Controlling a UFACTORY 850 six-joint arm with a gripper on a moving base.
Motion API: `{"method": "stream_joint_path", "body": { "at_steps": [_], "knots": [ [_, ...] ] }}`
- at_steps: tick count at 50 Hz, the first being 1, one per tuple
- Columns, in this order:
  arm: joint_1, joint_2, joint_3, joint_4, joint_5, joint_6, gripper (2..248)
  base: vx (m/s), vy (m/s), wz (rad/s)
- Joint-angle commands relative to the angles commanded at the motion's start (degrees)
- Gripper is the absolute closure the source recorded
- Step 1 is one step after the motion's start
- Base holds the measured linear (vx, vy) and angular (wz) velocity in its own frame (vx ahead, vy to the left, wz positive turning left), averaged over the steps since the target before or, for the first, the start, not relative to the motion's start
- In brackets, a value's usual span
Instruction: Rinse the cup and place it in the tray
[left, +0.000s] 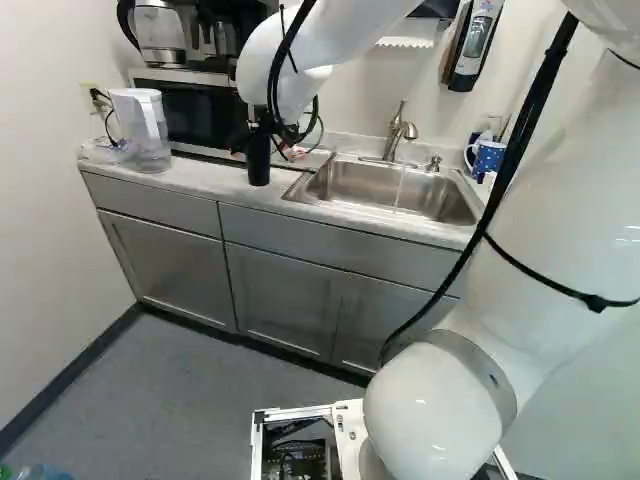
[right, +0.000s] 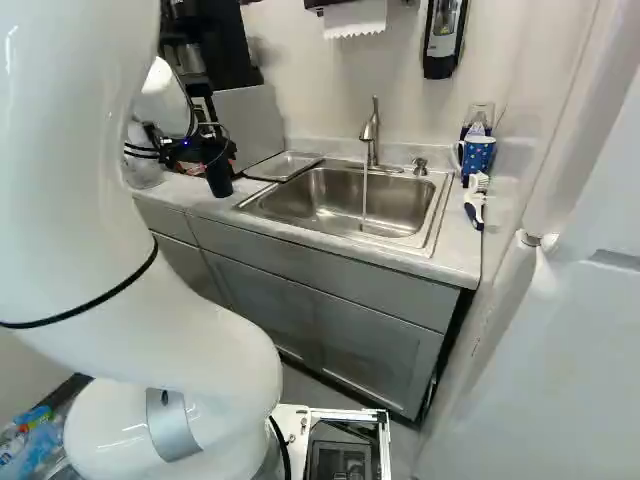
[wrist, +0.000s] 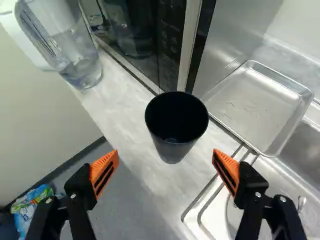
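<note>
Spread gripper (right: 190, 152) behind a dark cup (left: 259, 165) on the counter (left: 215, 183).
In the left base view, the cup stands upright, upper left of centre, the microwave (left: 200, 112) to its left and the sink (left: 385, 190) to its right; a thin stream of water (left: 400, 188) falls from the faucet (left: 402, 130). In the right base view, the cup is at the upper left, the shallow metal tray (right: 283, 166) lies between it and the faucet, and a blue dotted mug (right: 477, 155) stands at the upper right. In the wrist view, the gripper's (wrist: 166, 153) fingers are wide apart, the empty cup ahead of the gap between them, touching neither.
</note>
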Motion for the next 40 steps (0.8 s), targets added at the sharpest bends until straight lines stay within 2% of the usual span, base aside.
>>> {"method": "stream_joint_path", "body": {
  "at_steps": [40],
  "knots": [
    [0.69,2.29,2.64,0.00,10.43,0.00,3,0.000,0.000,0.000]
  ]
}}
